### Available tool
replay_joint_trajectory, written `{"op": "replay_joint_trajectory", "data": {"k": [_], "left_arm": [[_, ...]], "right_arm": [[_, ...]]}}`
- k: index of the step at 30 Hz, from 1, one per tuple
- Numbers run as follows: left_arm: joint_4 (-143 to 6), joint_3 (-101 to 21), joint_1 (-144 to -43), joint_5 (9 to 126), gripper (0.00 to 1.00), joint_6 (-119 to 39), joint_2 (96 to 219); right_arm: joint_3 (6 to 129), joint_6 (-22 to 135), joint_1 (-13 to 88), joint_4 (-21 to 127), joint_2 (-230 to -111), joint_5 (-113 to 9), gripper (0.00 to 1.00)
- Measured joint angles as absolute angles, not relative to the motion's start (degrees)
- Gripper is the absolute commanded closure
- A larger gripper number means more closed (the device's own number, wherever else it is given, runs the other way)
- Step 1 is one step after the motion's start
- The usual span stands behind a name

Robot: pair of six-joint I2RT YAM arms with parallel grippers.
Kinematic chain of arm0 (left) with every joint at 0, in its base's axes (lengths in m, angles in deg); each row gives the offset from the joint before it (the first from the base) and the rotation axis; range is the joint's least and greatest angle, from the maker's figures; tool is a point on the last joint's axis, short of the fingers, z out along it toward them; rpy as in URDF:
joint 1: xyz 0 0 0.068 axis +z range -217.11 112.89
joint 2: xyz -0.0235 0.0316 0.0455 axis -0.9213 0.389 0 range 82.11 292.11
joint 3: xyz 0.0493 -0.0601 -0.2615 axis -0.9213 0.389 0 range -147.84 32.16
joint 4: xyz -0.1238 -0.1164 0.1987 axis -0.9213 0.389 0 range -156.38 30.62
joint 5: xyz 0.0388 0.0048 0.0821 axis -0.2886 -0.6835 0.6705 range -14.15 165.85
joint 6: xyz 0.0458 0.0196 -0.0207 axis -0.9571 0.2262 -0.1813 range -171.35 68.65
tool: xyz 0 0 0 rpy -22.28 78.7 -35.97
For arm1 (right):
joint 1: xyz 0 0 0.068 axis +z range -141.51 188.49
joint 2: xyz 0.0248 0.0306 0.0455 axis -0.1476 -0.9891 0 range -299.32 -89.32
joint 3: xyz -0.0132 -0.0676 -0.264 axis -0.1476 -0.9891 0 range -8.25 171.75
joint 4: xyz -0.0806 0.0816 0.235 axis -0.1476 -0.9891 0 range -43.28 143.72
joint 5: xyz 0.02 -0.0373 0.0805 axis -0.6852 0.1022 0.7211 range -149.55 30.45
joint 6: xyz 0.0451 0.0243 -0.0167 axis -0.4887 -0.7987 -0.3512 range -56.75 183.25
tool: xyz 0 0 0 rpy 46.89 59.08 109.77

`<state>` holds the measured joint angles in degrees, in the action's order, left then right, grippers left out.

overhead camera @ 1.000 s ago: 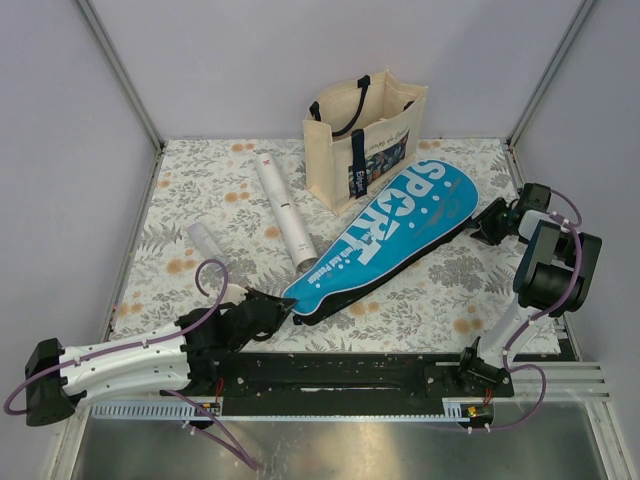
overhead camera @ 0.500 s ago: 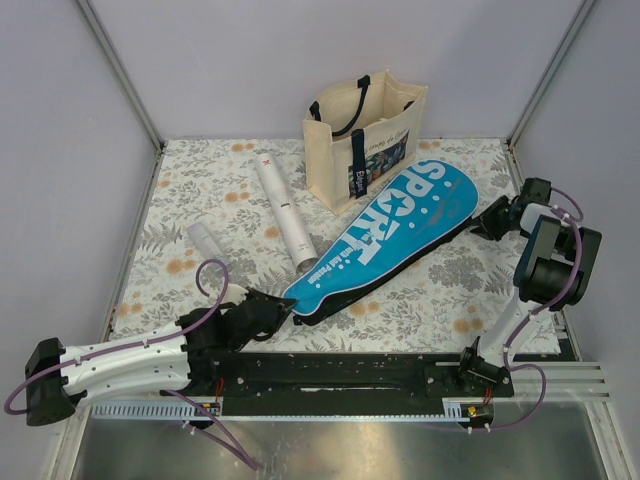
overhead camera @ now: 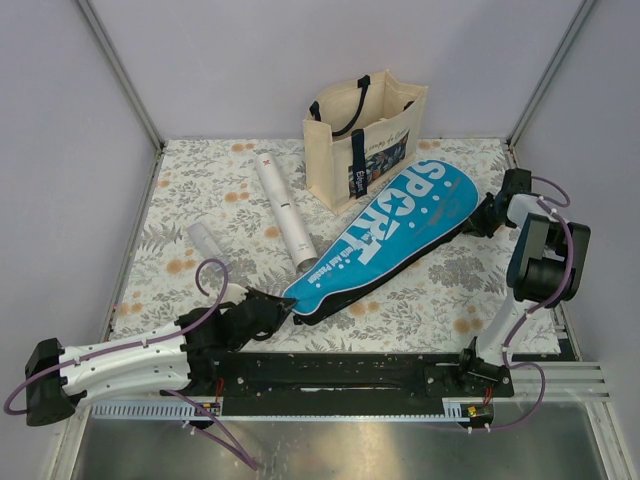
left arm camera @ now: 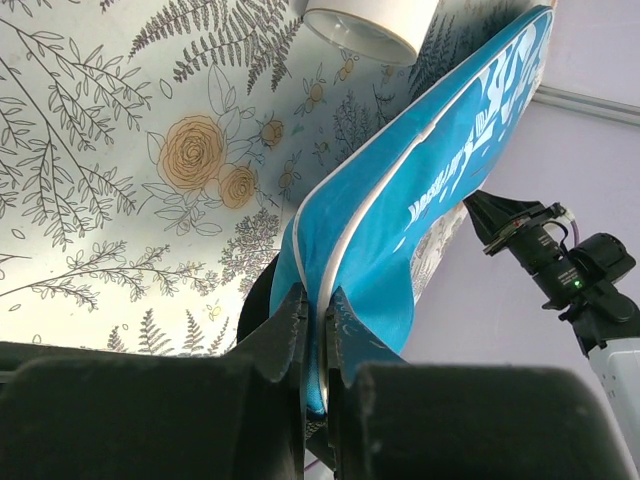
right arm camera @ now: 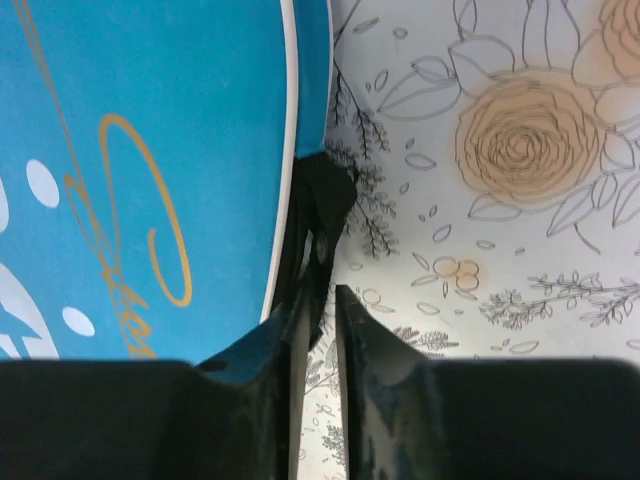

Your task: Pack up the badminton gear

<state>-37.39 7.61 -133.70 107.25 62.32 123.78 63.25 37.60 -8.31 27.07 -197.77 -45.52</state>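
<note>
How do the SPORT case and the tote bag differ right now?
The blue case lies flat, aslant; the tote bag stands upright, mouth open. The case's narrow end is pinched in the left tool; no tool touches the tote. Both rest on the floral cloth.

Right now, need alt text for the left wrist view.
The left gripper is clamped on the white-piped edge of the blue racket case at its narrow end. The case stretches up and right over a floral table cover, with a white tube at the top. The right arm stands at the case's far end.
</note>
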Motion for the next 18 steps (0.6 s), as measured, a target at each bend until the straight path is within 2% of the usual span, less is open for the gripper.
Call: {"op": "replay_joint_trajectory", "data": {"k": [3, 9, 14, 18], "left_arm": [[-36.78, 6.8, -133.65, 107.14, 1.0, 62.32, 123.6], [-36.29, 5.14, -133.61, 107.12, 1.0, 62.32, 123.39], [-36.27, 5.1, -133.57, 106.83, 1.0, 62.32, 123.93], [-36.27, 5.1, -133.52, 106.53, 1.0, 62.32, 124.02]], "right_arm": [[59.38, 36.31, -8.22, 29.34, -194.62, -44.74, 0.51], [43.36, 29.86, -8.11, 37.4, -179.8, -38.95, 0.34], [32.24, 23.15, -5.84, 47.76, -173.26, -36.65, 0.25], [25.38, 17.62, -1.97, 58.89, -172.78, -36.19, 0.24]]}}
